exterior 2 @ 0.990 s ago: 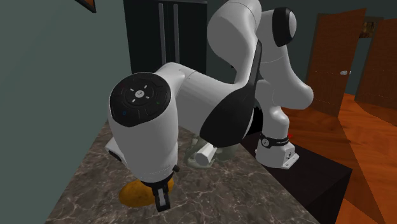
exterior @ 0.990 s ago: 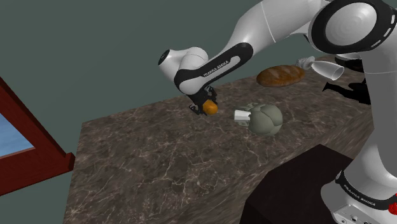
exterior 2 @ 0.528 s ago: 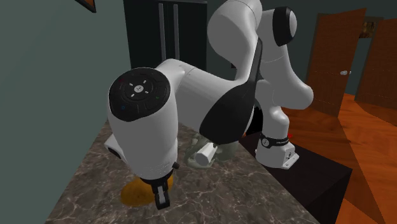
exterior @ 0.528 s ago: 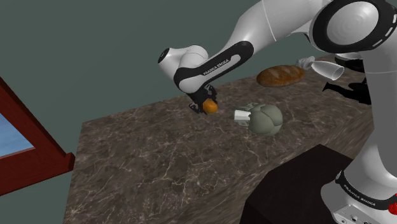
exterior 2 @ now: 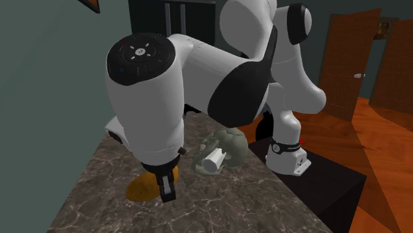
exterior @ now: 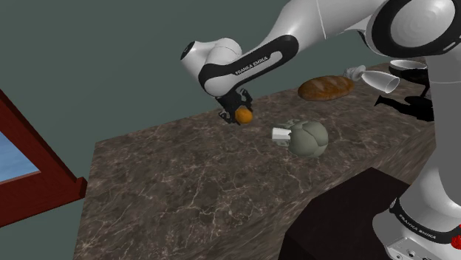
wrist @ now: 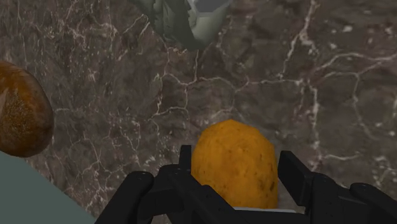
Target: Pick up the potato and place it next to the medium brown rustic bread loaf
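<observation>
My black gripper (exterior: 238,112) is shut on an orange-brown potato (exterior: 243,115), held a little above the dark marble counter (exterior: 185,185). In the wrist view the potato (wrist: 235,163) sits clasped between both fingers (wrist: 186,167). In the second exterior view the potato (exterior 2: 147,186) shows behind the gripper (exterior 2: 165,185), low over the counter. The brown bread loaf (exterior: 325,88) lies at the far end of the counter toward the shoulder view's right; its end (wrist: 20,109) also shows in the wrist view, off to one side of the gripper.
A grey-green lumpy object with a white cylinder end (exterior: 304,137) lies on the counter between the potato and the stand, also seen as (exterior 2: 218,151). White cups (exterior: 378,79) stand by the loaf. A dark box stand (exterior: 347,214) is at lower right.
The gripper has lifted a little off the counter with the potato held in it; the arm's wrist has risen in both exterior views.
</observation>
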